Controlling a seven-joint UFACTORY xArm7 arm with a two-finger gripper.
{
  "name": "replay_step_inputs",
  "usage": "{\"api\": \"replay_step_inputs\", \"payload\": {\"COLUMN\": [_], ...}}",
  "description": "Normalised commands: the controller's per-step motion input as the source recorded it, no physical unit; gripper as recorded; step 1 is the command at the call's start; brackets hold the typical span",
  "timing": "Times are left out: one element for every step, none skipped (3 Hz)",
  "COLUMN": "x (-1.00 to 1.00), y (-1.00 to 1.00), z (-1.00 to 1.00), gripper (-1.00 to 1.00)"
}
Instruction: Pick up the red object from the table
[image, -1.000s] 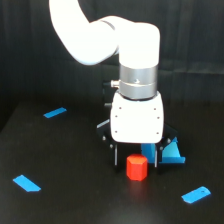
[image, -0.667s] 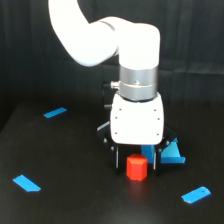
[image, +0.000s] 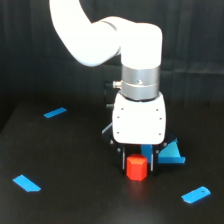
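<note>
Since a second ago I've drawn my fingers inward — my gripper (image: 136, 164) now straddles the red object (image: 136, 168) on the tabletop, black fingers (image: 123, 159) either side, not clamped — blue pieces (image: 55, 112) scattered around.

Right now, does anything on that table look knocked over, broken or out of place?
Nothing stands out. The red block sits upright on the table, between the gripper fingers. Flat blue pieces lie scattered about, and a blue wedge sits beside the gripper. No damage shows.
</note>
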Motion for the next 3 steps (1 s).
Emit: {"api": "replay_step_inputs", "payload": {"x": [0.01,0.06,-0.45], "y": [0.02,-0.05,0.17], "z": [-0.17,-0.27,0.9], "gripper": [-0.97,-1.0,-1.0]}}
